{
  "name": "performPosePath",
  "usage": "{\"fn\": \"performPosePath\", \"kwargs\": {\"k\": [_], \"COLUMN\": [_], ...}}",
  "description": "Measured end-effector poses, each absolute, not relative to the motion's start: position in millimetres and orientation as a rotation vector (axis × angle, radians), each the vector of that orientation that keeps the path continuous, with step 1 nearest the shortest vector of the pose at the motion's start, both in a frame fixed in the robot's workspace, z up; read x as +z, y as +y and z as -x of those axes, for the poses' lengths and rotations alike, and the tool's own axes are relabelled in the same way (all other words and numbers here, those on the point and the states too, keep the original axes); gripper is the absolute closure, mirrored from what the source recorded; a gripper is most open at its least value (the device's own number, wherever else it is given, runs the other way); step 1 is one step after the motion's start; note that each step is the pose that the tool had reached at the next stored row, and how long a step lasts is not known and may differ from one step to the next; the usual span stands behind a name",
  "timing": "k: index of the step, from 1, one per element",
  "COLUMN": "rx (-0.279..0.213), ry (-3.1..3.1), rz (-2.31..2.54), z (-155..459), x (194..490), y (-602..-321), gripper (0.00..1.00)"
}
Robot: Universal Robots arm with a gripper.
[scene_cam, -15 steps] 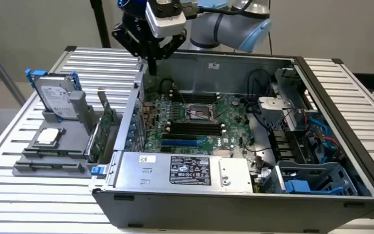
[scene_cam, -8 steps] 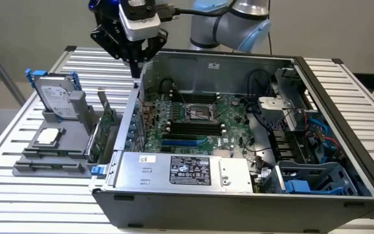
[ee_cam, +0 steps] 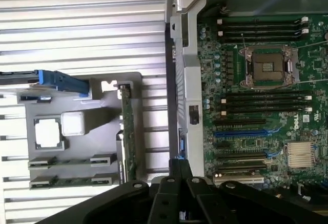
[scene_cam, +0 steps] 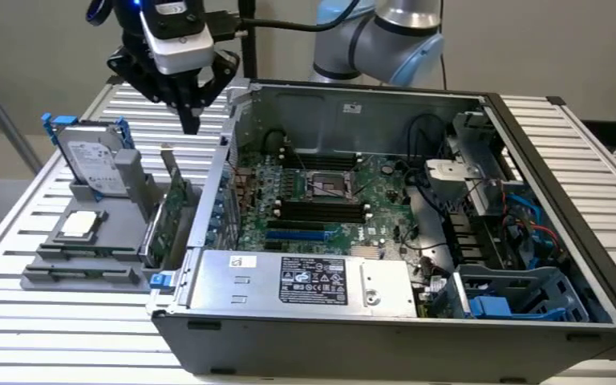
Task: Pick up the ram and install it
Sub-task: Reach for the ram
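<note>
My gripper [scene_cam: 190, 120] hangs high above the slatted table, over the gap between the grey parts holder [scene_cam: 99, 241] and the open computer case [scene_cam: 394, 241]. Its dark fingers [ee_cam: 177, 168] are pressed together with nothing between them. The ram appears as a thin greenish strip standing on edge in the holder's end slot [ee_cam: 69, 181], the slot farthest from the hard drive; its chips and label are hidden. That slot [scene_cam: 78, 277] lies well below and in front of the gripper. Empty black memory slots [ee_cam: 264, 101] flank the processor socket [ee_cam: 266, 67] on the motherboard.
A green expansion card [scene_cam: 174, 210] stands upright in the holder next to the case wall. A hard drive with blue rails [scene_cam: 92, 160] stands at the holder's far end, with a processor [scene_cam: 81, 224] lying flat. Power supply [scene_cam: 308, 279], cables and drive bays crowd the case.
</note>
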State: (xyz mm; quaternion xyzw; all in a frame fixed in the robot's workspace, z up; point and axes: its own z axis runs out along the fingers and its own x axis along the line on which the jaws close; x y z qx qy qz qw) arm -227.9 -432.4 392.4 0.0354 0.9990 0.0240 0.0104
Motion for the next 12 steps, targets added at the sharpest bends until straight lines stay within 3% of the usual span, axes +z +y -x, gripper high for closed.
{"fn": "performPosePath", "kwargs": {"k": [12], "rx": [0.075], "ry": [3.118], "rz": [-0.110], "z": [282.3], "x": [390.4], "y": [-448.4], "gripper": [1.00]}}
